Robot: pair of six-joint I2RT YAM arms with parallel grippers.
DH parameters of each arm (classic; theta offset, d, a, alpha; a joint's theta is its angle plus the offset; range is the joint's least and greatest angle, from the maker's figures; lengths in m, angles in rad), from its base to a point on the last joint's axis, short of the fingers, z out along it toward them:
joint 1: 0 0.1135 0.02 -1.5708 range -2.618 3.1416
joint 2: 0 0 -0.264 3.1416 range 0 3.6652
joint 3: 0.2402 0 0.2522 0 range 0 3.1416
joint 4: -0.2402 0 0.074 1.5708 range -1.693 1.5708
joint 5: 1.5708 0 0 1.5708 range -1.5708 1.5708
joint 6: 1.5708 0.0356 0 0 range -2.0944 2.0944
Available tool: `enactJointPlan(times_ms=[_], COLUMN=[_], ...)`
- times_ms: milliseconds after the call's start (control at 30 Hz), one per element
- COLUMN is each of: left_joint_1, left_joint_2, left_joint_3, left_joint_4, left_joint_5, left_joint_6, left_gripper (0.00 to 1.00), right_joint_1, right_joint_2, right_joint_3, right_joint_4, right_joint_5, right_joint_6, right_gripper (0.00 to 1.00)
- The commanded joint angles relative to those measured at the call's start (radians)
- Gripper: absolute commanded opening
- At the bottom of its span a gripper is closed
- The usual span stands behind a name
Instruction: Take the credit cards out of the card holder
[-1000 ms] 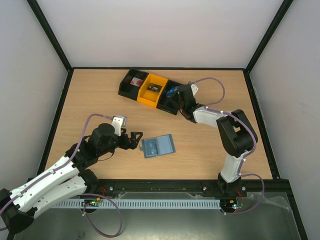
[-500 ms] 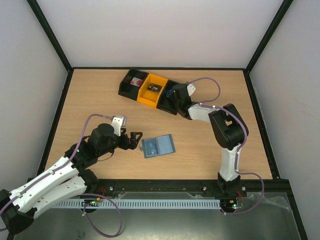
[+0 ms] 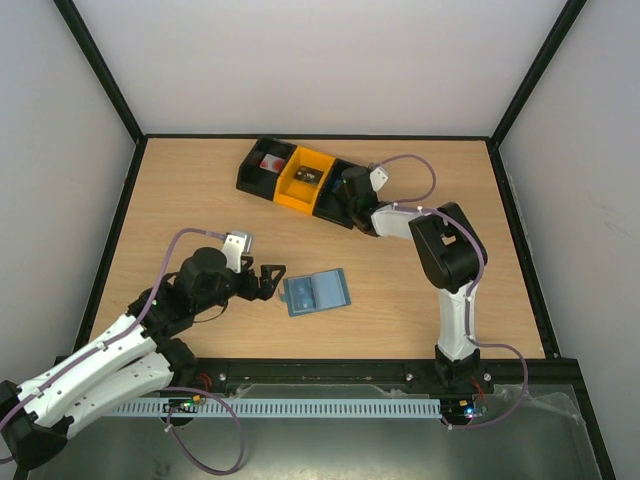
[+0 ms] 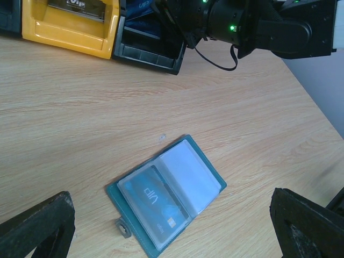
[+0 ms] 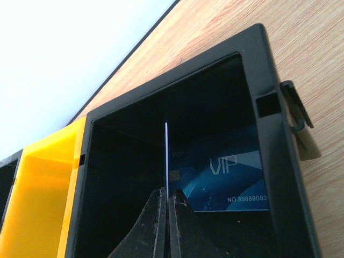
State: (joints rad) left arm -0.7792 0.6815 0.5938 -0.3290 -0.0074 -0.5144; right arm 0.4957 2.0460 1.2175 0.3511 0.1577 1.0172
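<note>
The card holder point(image 3: 317, 293) lies open and flat on the table, a slate-blue bifold point(image 4: 166, 199). One credit card point(image 4: 152, 203), blue, sits in its left clear pocket; the right pocket point(image 4: 191, 173) looks clear. My left gripper point(image 3: 268, 280) stands open just left of the holder, its fingers point(image 4: 37, 226) wide apart and well above the table. My right gripper point(image 5: 166, 198) is shut on a thin card point(image 5: 166, 153) seen edge-on, held inside the black bin point(image 5: 269, 145). Another blue VIP card point(image 5: 223, 180) lies in that bin.
A row of bins stands at the back: a black one with a red-and-white item point(image 3: 262, 166), a yellow one point(image 3: 300, 185) and the black one point(image 3: 335, 205) under my right gripper point(image 3: 347, 192). The right arm point(image 4: 263, 29) reaches in from the right. Black frame rails edge the table.
The right wrist has swung left over the black bin and the right arm has folded in closer. The left arm and the card holder have not moved.
</note>
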Motion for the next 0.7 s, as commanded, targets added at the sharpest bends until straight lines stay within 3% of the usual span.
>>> enactJointPlan(times_ms=[0,200,533,667], left_joint_1=[0.005,0.005,0.005,0.005], left_joint_2=[-0.013,-0.018,-0.018,-0.014], left_joint_3=[0.002,0.0,-0.003,-0.003], left_joint_4=[0.005,0.008,0.011,0.009], left_joint_5=[0.017,0.02,0.016,0.01], left_joint_6=[0.019,0.02,0.018,0.017], left_gripper=[1.0,1.0,1.0,1.0], right_joint_1=[-0.005,-0.006,-0.005,-0.005], right_joint_2=[0.027,0.035,-0.02,-0.042], right_joint_3=[0.051,0.074,0.137,0.181], right_joint_4=[-0.005,-0.032,-0.21,-0.309], right_joint_5=[0.049,0.057,0.103,0.102], right_joint_6=[-0.003,0.01,0.071,0.085], right_gripper=[0.02,0.09,0.4,0.45])
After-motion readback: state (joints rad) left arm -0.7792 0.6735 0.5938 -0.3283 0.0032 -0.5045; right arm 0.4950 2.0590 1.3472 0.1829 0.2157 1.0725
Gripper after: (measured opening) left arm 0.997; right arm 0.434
